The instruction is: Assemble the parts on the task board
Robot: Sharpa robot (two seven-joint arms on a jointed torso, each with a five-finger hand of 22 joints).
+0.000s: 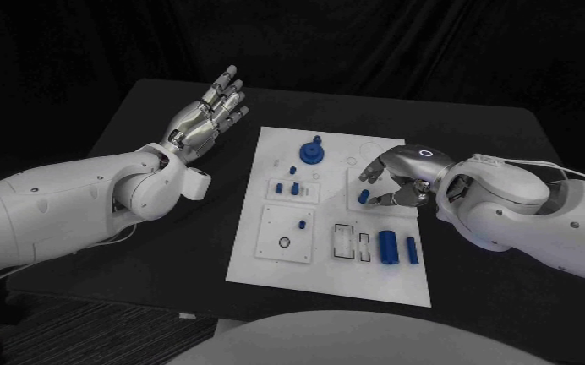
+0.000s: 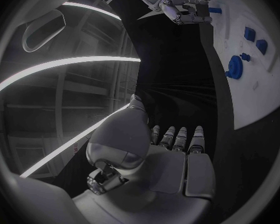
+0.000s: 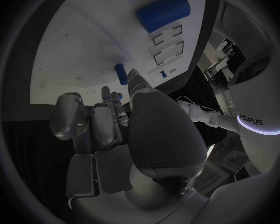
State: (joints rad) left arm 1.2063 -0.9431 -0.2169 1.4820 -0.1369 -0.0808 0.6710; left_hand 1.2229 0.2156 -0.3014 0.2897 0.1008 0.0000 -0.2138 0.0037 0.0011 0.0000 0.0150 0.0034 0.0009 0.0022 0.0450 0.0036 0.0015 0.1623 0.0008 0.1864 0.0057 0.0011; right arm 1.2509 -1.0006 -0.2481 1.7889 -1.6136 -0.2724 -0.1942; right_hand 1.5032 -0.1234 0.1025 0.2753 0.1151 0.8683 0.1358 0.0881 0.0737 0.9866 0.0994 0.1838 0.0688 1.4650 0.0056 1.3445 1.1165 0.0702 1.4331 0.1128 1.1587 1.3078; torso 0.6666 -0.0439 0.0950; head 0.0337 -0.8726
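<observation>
black table (image 1: 159, 238) bears white task board (image 1: 281, 264)

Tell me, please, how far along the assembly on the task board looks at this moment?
Early to midway, I'd judge. Done: a blue round part stands seated at the far end of the task board. Under way: the right hand reaches for a small blue part on the board. Left: a blue cylinder and a blue bar lie loose beside two unfilled slots. The left hand is raised, holding nothing.
</observation>
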